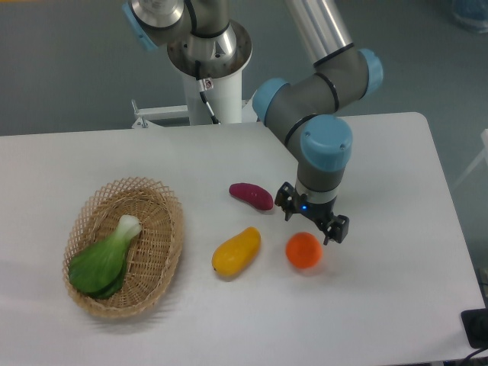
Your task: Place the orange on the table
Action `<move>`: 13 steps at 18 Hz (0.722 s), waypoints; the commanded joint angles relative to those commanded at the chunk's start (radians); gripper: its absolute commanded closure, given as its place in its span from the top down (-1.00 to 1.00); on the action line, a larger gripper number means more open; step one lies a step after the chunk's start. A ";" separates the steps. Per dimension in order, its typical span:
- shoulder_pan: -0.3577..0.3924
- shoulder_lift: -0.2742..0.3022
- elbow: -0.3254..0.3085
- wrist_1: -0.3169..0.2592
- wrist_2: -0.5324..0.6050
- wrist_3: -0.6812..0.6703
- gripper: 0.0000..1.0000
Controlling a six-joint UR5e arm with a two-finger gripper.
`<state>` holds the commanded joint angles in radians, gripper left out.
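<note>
Orange (303, 250): lies on the white worktop (396, 305), right of centre, free of the tool, its top edge just below the tool's fingers.
Orange, look: small, round, bright orange, evenly coloured, with a soft shadow under it; smaller than the yellow fruit beside it.
Tool (313, 223): hangs just above and slightly behind the orange, released, its two dark fingers spread apart with nothing between them; a small blue light shows on its body.
Arm (324, 149): grey with light blue joint caps, reaching down from the upper middle to the tool, standing behind the orange.
Yellow fruit (236, 251): elongated, yellow-orange, lying on the worktop to the left of the orange, near it but apart.
Purple sweet potato (251, 195): oblong, lying behind the yellow fruit and left of the tool, apart from both.
In the way: the yellow fruit is the nearest thing on the orange's left; the tool stands over its far side; the worktop in front and to the right of it is bare.
Wicker basket (164, 263): oval, woven, well to the left on the worktop.
Green leafy vegetable (105, 258): lies inside the basket, pale stem end pointing up and back.
</note>
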<state>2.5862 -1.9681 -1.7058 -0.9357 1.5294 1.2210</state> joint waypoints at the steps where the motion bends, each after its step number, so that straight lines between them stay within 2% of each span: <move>1: 0.011 0.003 0.008 0.003 0.000 0.000 1.00; 13: 0.103 0.003 0.084 0.003 0.002 0.012 1.00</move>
<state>2.6890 -1.9650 -1.6214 -0.9327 1.5309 1.2333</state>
